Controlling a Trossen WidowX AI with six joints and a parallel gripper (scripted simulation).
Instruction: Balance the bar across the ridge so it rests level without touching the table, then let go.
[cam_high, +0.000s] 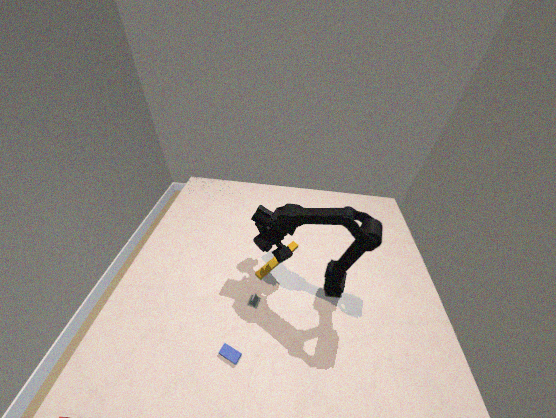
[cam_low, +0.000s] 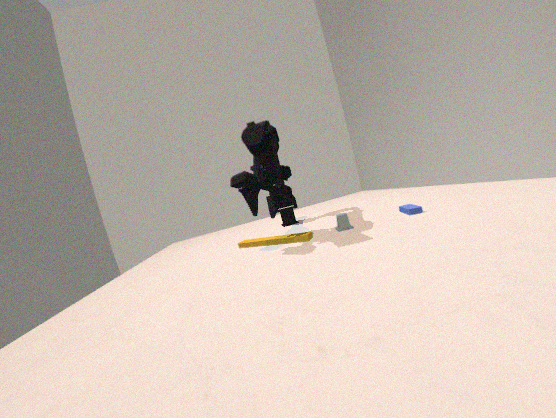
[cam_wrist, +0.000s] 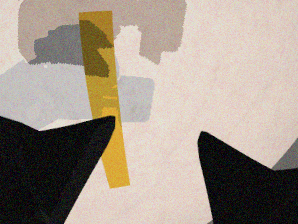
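Bar (cam_high: 266, 268) (cam_low: 275, 241) (cam_wrist: 118, 160) looks stiff, light, perhaps slippery; it should be grasped at mid-length. The gripper (cam_low: 264, 216) (cam_wrist: 157, 129) is spread wide, unloaded.

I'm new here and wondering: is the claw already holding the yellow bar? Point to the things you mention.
No, the bar (cam_high: 266, 269) (cam_low: 275, 240) (cam_wrist: 119, 162) lies on the table, below the claw's open fingers.

From where I stand, I can't read any writing, label, brand, number or sign on anything here. The yellow bar (cam_high: 265, 269) (cam_low: 275, 240) (cam_wrist: 118, 160), the blue block (cam_high: 230, 353) (cam_low: 410, 209), the grey ridge (cam_high: 254, 301) (cam_low: 342, 222) and the black arm (cam_high: 325, 216) (cam_low: 266, 162) show me no legible letters or figures, and neither does the table (cam_high: 400, 350) (cam_low: 300, 325) (cam_wrist: 240, 75).
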